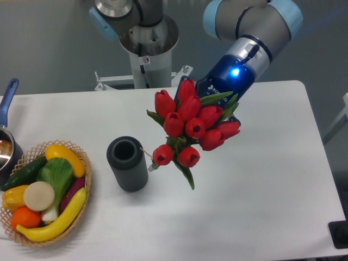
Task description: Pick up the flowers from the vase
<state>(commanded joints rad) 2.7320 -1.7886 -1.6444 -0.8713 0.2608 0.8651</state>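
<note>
We see the arm angled down from upper right, its end effector (pixel 220 109) pinching the flowers (pixel 190 128), which hang below-left of it, clear of the vase (pixel 127 163) farther left.

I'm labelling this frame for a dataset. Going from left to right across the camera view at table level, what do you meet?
Blue-handled metal pot → wicker basket of fruit and vegetables → dark grey ribbed cylindrical vase → bunch of red tulip buds with green leaves, held in the air clear of the vase → the blue-lit gripper behind them.
</note>
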